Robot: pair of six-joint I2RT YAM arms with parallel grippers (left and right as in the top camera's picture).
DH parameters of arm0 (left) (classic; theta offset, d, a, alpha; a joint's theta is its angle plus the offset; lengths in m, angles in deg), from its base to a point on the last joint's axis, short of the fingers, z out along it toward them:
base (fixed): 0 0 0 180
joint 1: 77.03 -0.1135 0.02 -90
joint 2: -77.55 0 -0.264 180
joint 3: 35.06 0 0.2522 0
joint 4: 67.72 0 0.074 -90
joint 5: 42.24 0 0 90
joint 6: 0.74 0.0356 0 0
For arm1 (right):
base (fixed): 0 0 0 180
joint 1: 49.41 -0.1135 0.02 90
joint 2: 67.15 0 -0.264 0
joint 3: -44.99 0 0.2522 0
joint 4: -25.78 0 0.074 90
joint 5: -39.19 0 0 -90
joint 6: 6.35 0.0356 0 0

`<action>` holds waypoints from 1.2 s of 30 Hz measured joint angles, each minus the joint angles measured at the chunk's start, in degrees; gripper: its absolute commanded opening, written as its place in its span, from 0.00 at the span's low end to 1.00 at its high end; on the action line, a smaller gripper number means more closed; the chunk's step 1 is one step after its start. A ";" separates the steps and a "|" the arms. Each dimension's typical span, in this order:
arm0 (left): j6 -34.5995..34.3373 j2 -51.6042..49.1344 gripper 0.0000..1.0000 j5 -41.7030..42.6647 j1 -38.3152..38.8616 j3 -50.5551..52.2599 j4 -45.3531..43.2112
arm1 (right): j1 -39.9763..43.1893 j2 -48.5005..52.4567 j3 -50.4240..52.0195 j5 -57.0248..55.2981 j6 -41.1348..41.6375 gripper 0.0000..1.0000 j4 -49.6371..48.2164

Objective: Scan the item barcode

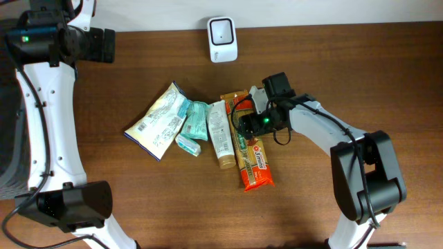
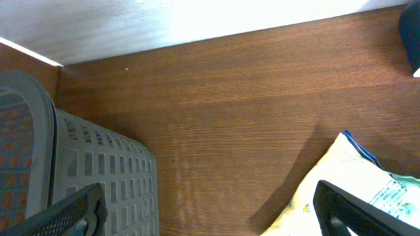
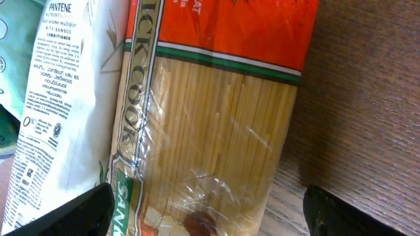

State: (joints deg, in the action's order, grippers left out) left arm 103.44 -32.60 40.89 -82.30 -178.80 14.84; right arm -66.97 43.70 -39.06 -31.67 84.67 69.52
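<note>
My right hand spreads open over the spaghetti packet; my left hand, far left, is open too.

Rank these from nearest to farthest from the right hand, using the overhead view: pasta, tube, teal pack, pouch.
1. The pasta, directly under the right hand.
2. The tube, lying just left of the pasta.
3. The teal pack, further left, beside the tube.
4. The pouch, at the left end of the row.
</note>
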 measured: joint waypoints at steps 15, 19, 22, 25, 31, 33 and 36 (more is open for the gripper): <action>0.00 0.00 0.99 0.00 0.00 0.00 0.00 | 0.00 0.00 0.00 0.85 0.00 0.91 0.11; 0.00 0.00 0.99 0.00 0.00 0.00 0.00 | 0.00 1.55 -0.20 3.45 -1.75 0.91 0.79; 0.00 0.00 0.99 0.00 0.00 0.00 0.02 | 0.50 1.73 -1.31 5.95 -1.29 0.87 6.14; 0.00 0.00 0.99 0.00 0.00 0.00 0.00 | 1.29 1.77 -1.64 8.20 -1.01 0.77 12.33; 0.00 0.00 0.99 0.00 0.00 0.00 0.00 | 1.57 2.58 -1.60 9.84 -0.17 0.09 11.91; 0.00 0.00 0.99 0.00 0.00 0.00 0.00 | 2.10 2.45 -1.73 11.91 0.22 0.04 11.80; 0.00 0.00 0.99 0.00 0.00 0.00 0.00 | 2.14 2.45 -1.84 12.74 0.52 0.04 11.80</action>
State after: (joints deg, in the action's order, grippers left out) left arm 103.44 -32.60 40.89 -82.30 -178.80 14.84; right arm -64.83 46.15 -40.89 -18.93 85.19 81.32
